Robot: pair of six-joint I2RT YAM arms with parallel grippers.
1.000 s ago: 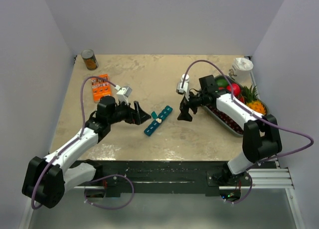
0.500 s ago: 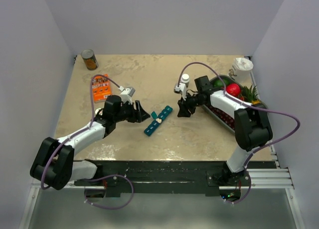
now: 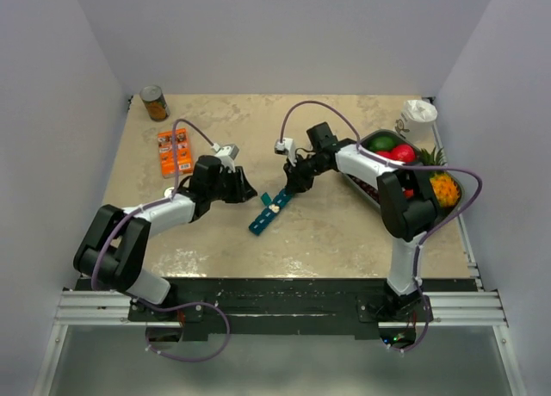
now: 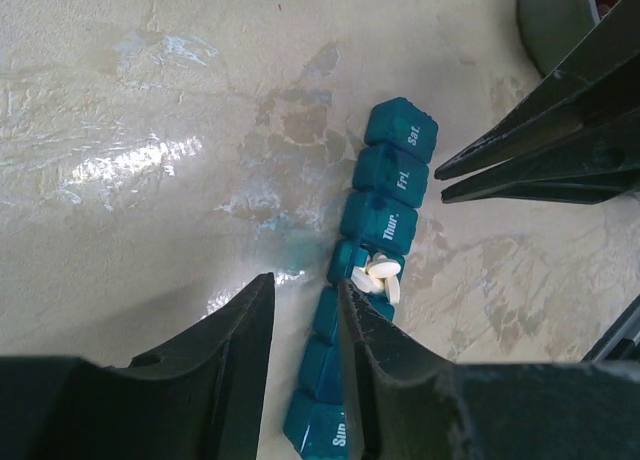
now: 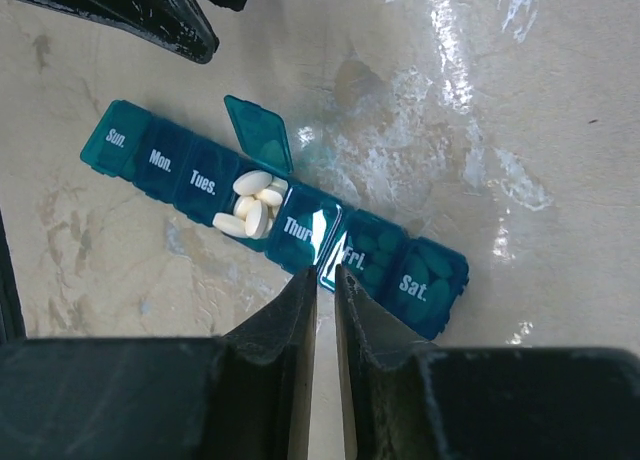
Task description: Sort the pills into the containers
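**Item: containers** (image 3: pixel 272 208). One slim teal strip of day-marked compartments, flat on the bench (image 3: pixel 344 232) between your two hands.
- Long axis: diagonal in the top view. The Sun. end points near and left, the Sat. end far and right.
- Condition: the compartment between Tues. and Thur. stands open, lid (image 5: pixel 260 130) up, with white pills (image 5: pixel 252 206) heaped inside. The lids you can read are down.

**Left hand** (image 3: pixel 248 189). Fingers a narrow gap apart, grasping nothing. The strip lies just beside its right finger, with the Sun. half closest and the rest running ahead and to the right.

**Right hand** (image 5: pixel 325 273). Clenched almost to a slit, nothing between the fingers. Its tips sit over the Thur.–Fri. stretch. You cannot tell whether they touch the lids.

**Note.** Judged from this layout, your right hand is the nearer to the strip's far half and your left to the Sun. half. Any lid work depends on approaching across the strip's short side.
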